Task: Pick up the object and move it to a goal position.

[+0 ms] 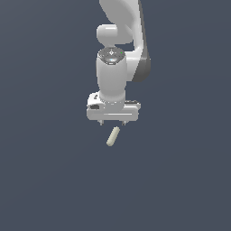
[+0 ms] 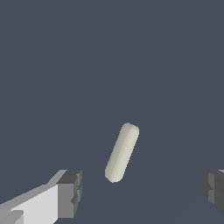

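The object [image 1: 113, 136] is a small cream rod with rounded ends. It lies on the dark grey floor in the exterior view, just below my gripper [image 1: 112, 122]. The gripper points down, is open and holds nothing. In the wrist view the object [image 2: 122, 152] lies slanted between and a little beyond the two dark fingertip pads [image 2: 70, 194], apart from both. The gripper's midpoint in the wrist view [image 2: 142, 190] is beside the rod's nearer end.
The white arm [image 1: 119, 40] rises from the gripper toward the top of the exterior view. A plain dark grey floor [image 1: 49, 171] surrounds the rod.
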